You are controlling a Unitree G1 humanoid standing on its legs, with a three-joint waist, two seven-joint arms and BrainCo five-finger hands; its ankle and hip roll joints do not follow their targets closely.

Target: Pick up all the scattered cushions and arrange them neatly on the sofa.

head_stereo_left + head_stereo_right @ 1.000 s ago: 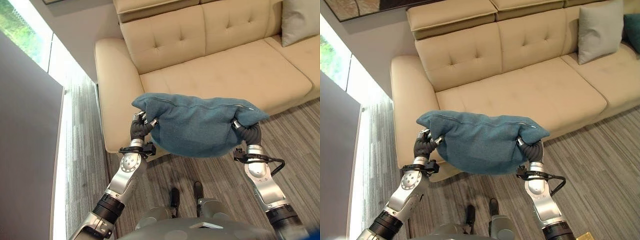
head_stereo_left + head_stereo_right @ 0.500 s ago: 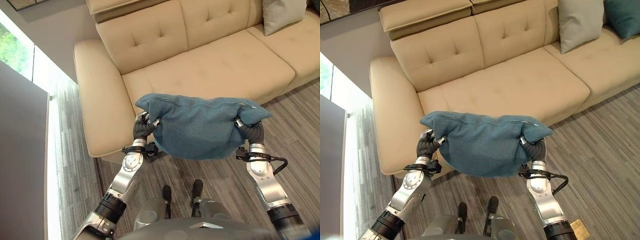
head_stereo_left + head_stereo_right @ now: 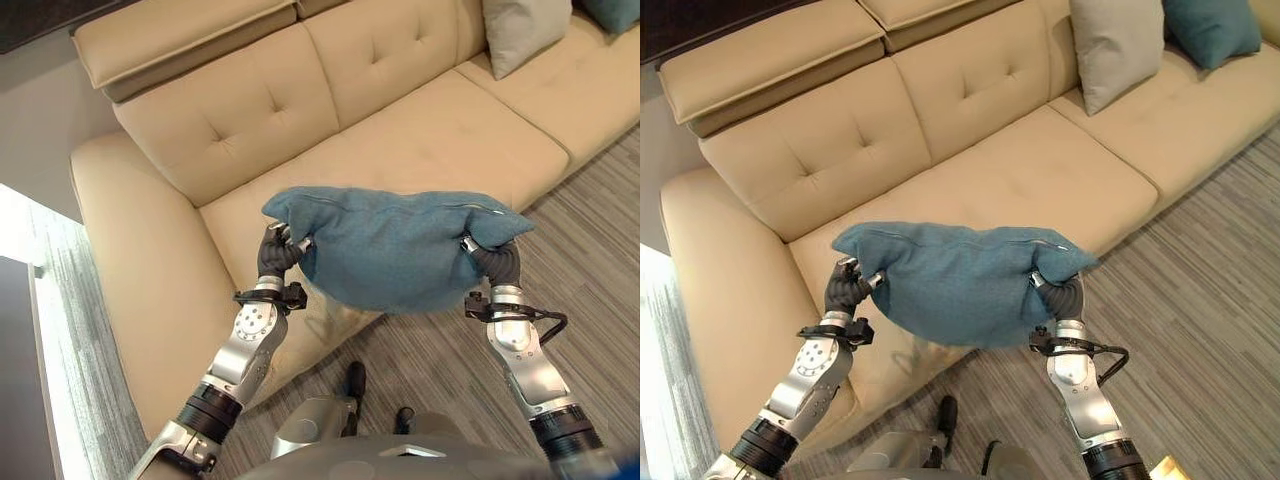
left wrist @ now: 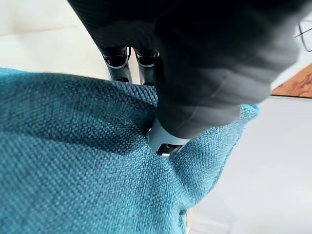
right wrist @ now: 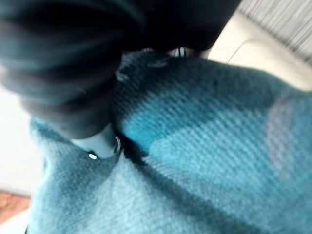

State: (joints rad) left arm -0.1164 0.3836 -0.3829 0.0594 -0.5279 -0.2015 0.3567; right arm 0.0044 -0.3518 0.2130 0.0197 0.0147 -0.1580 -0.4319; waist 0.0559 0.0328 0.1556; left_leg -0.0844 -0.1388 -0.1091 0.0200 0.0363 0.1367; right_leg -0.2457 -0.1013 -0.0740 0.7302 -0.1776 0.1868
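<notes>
No text, label, number or sign can be read anywhere here (the teal cushion (image 3: 395, 250), the beige sofa (image 3: 240, 110) and the grey cushion (image 3: 1115, 45) all show plain fabric, without tag or print).

Cushion (image 3: 395, 250) held in the air between both hands, left hand (image 3: 274, 252) gripping its left end, right hand (image 3: 490, 258) gripping its right end. It hangs over the front edge of the sofa (image 3: 420, 130) seat, partly above the floor (image 3: 590, 260). Sofa sits beyond the cushion, armrest (image 3: 130, 250) at far left, backrest (image 3: 230, 110) behind the seat. Second cushion (image 3: 1115, 45) leans upright against the backrest further right on the seat, with a third cushion (image 3: 1212, 28) just right of it, touching or nearly touching. Floor runs in front of the sofa and to the left past the armrest.
</notes>
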